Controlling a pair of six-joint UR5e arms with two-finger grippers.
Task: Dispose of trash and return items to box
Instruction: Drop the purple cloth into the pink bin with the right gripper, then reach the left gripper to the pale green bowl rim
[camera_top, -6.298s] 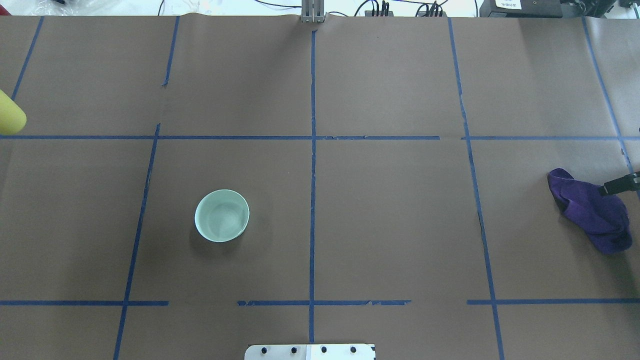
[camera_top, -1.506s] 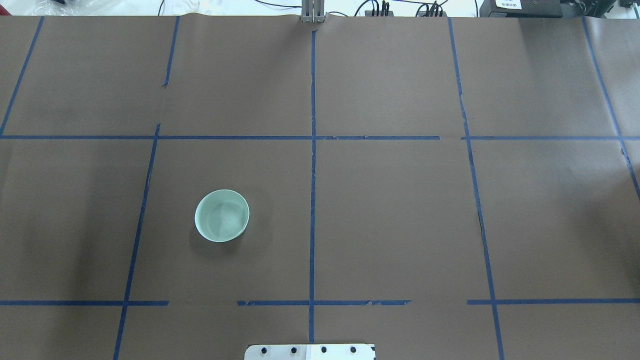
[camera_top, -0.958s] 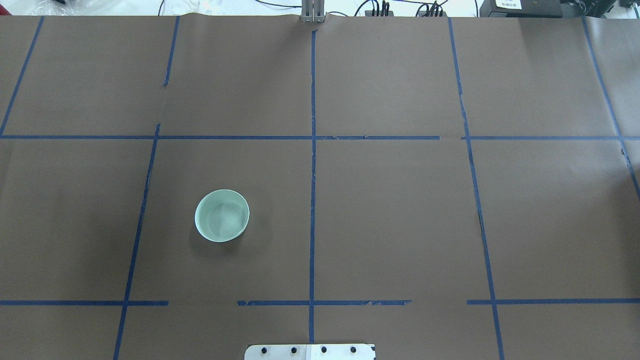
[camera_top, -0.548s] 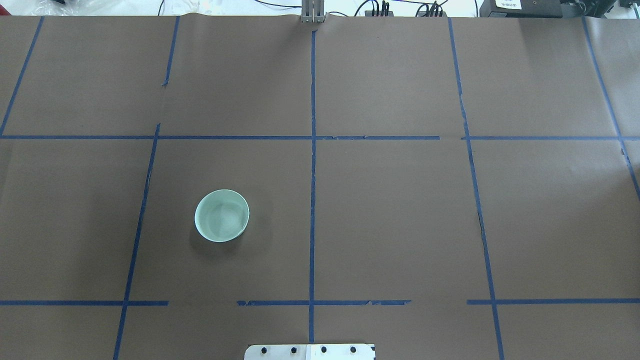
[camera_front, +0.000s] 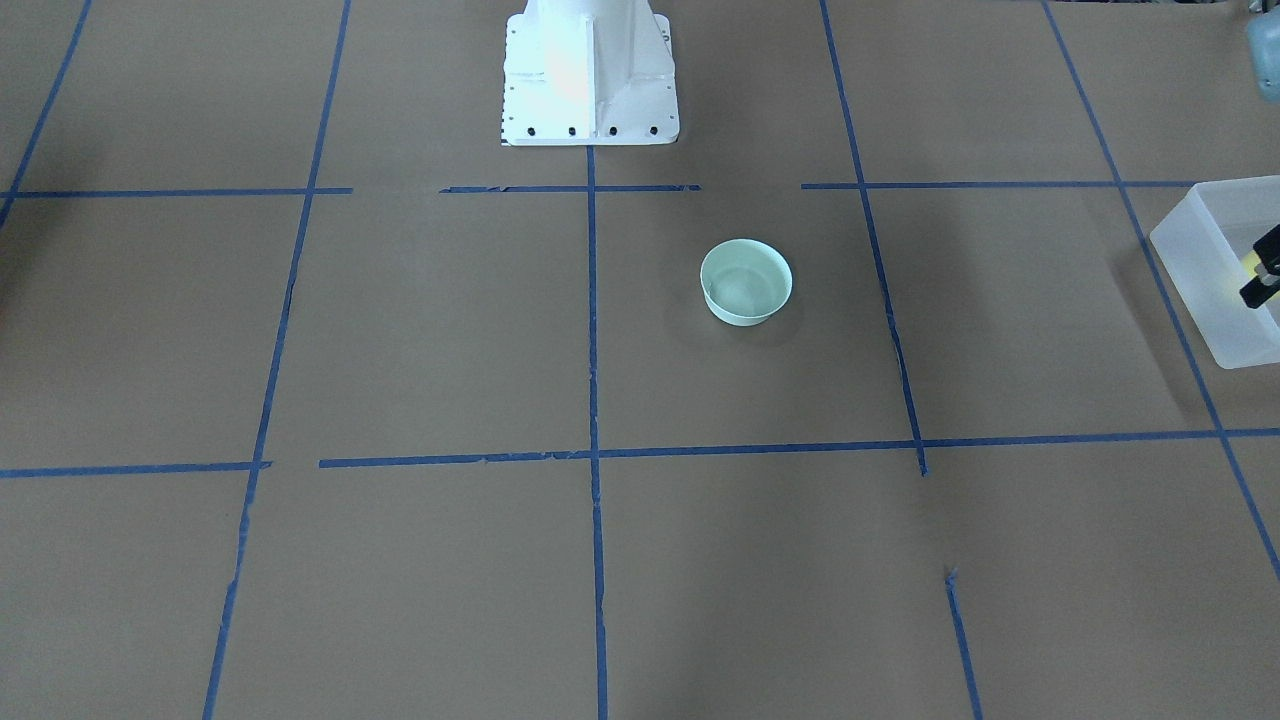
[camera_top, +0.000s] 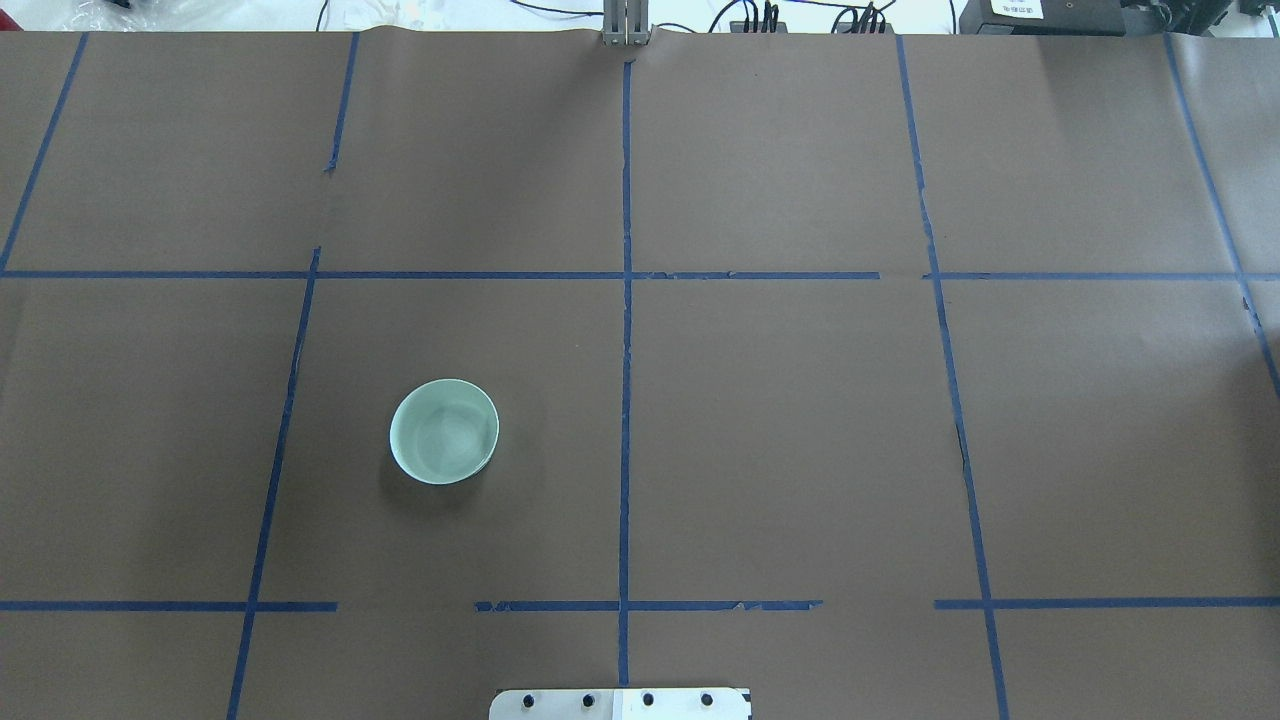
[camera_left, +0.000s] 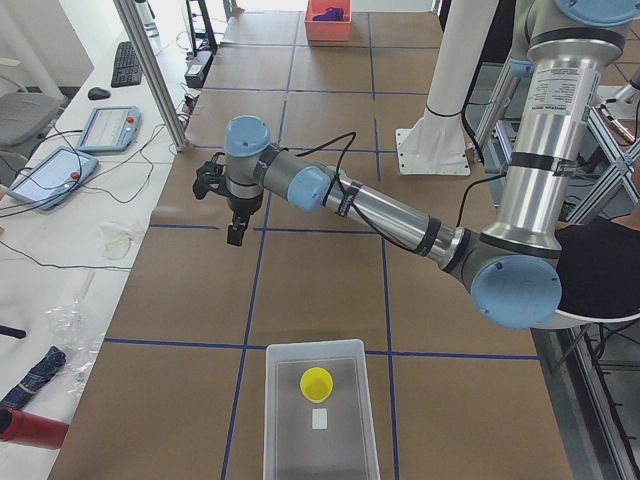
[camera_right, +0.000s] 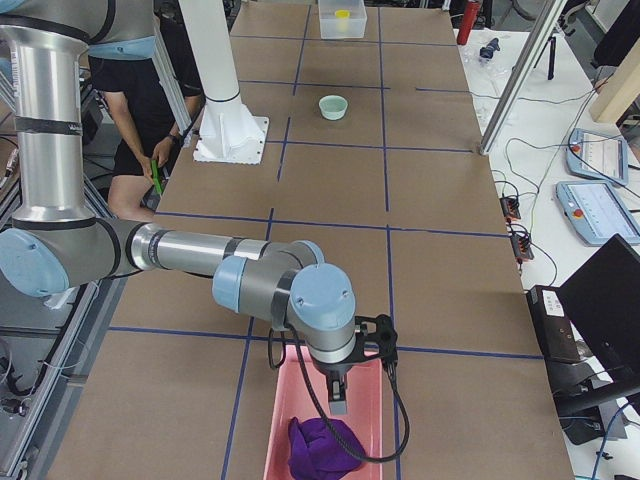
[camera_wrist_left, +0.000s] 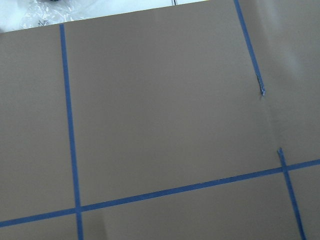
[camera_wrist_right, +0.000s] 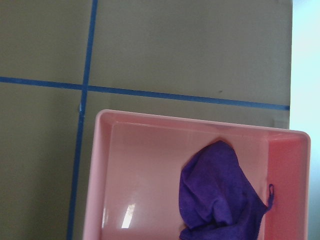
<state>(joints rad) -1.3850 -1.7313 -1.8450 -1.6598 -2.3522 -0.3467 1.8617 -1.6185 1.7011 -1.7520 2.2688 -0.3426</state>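
Yellow cup (camera_left: 317, 383) in the box (camera_left: 345, 452), purple cloth (camera_wrist_right: 220, 192) in pink bin (camera_wrist_right: 145, 170)

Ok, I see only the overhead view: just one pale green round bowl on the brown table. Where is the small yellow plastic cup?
Observer: The small yellow plastic cup stands upright inside the frosted white plastic bin at the table's left end.
Operator: And the left gripper?
Observer: The left gripper hangs above the table, apart from that bin.
Operator: What is at the right end?
Observer: A crumpled purple cloth lies in a pink plastic bin.
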